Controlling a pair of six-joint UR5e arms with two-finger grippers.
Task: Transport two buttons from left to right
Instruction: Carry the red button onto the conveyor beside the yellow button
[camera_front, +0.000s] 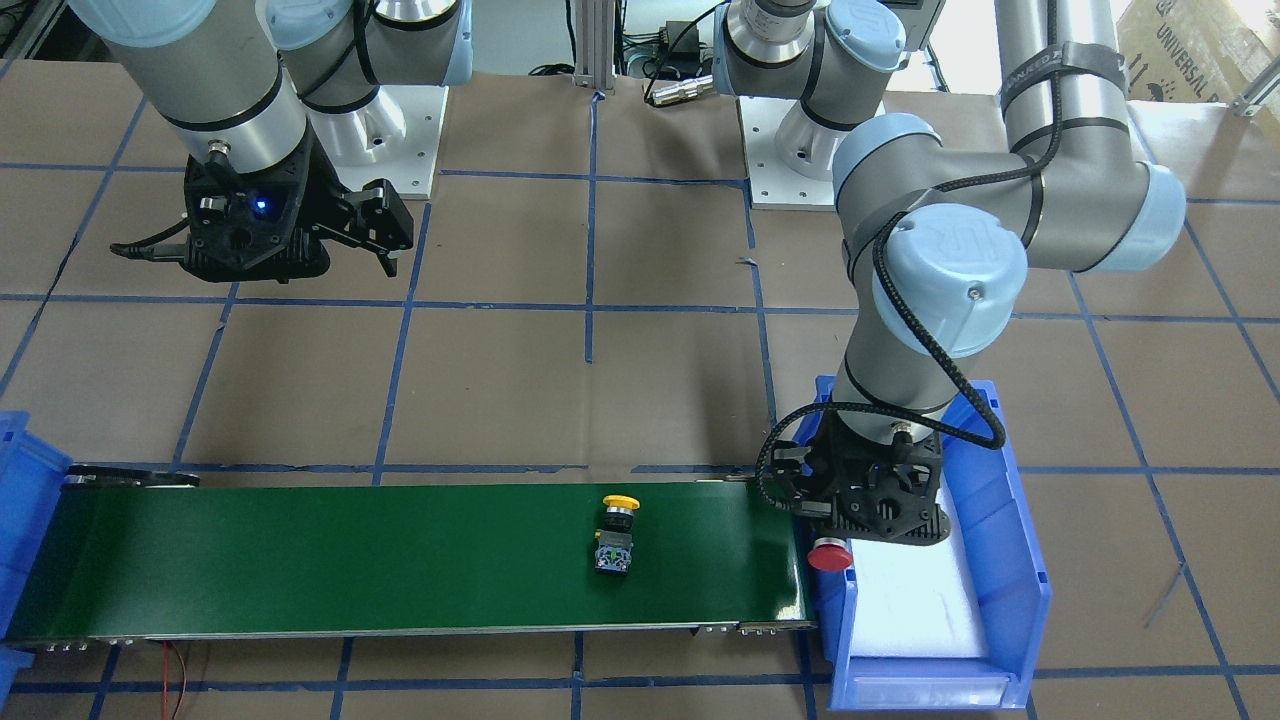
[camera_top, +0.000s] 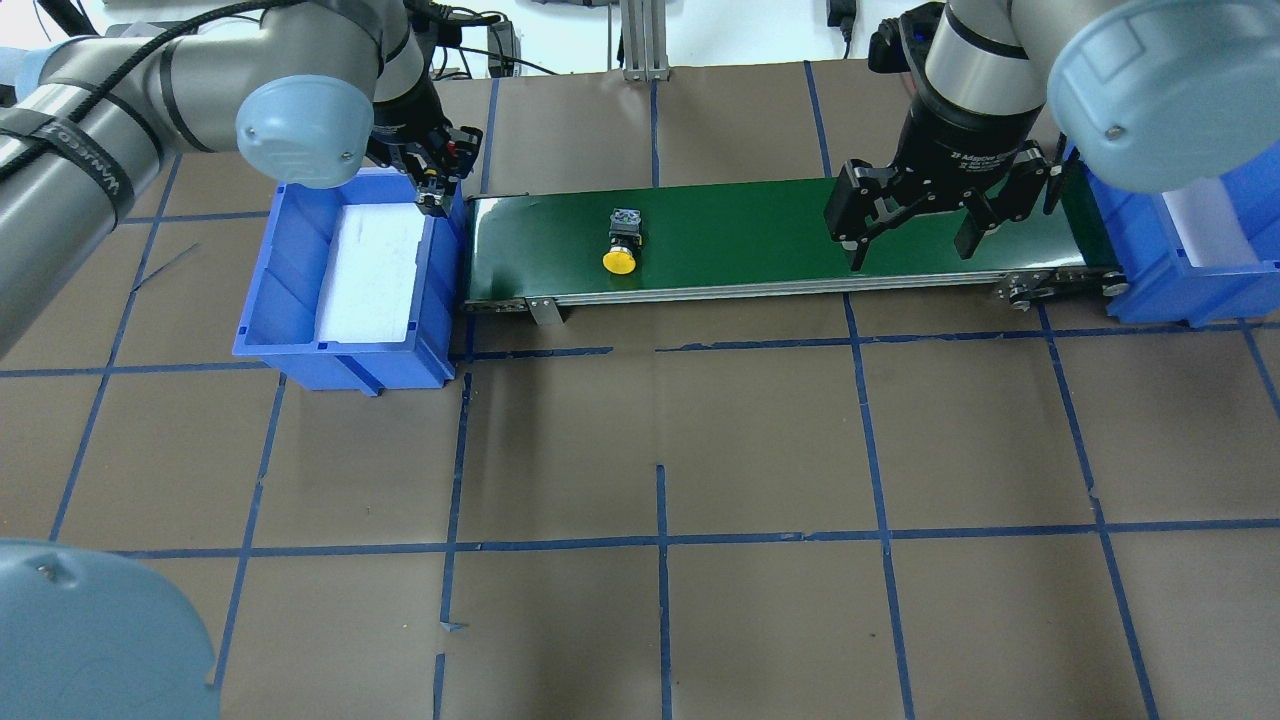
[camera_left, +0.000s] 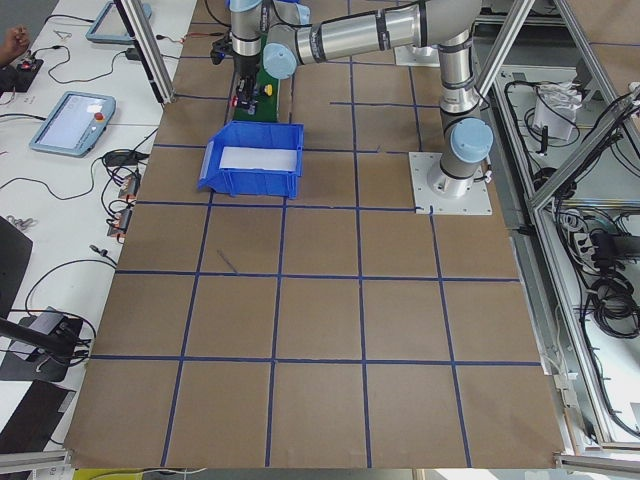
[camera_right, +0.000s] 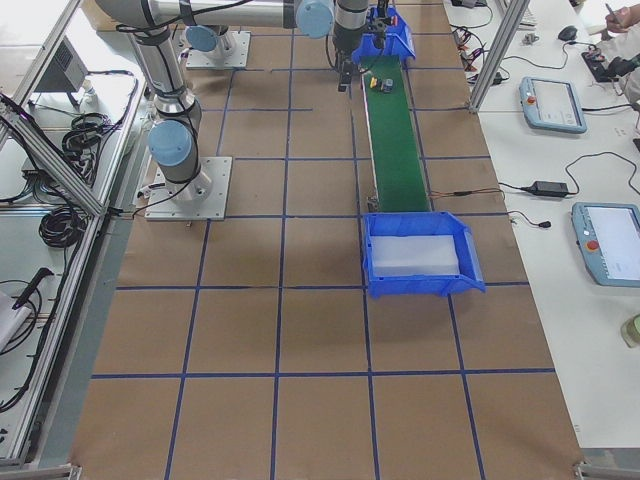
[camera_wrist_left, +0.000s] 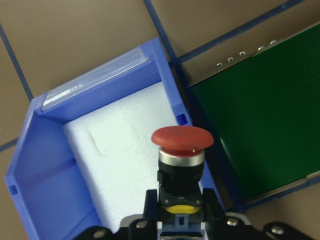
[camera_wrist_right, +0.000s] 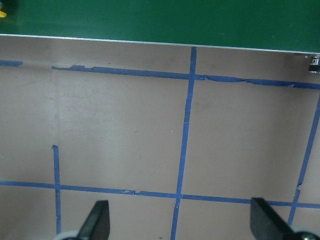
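L gripper (camera_wrist_left: 181, 202) clamped on red button (camera_wrist_left: 182, 139) above blue bin (camera_wrist_left: 30, 165), by its belt-side wall. Yellow button (camera_front: 617, 538) lies on green belt (camera_front: 300, 560) (cap toward robot). R gripper (camera_top: 912, 245): jaws apart.

belt (camera_top: 760, 225): on the table (camera_top: 760, 450), running left to right between two bins
left bin (camera_top: 262, 300): just beside the belt's left end, a pad (camera_top: 365, 260) inside
right bin (camera_top: 1180, 290): at the belt's right end
lying button (camera_top: 622, 240): on the belt, nearer its left end, cap toward the robot
held button (camera_wrist_left: 182, 150): between the fingers of the left gripper (camera_wrist_left: 181, 202), above the left bin's belt-side wall
right gripper (camera_top: 913, 255): above the table, on the robot's side of the belt, toward its right end
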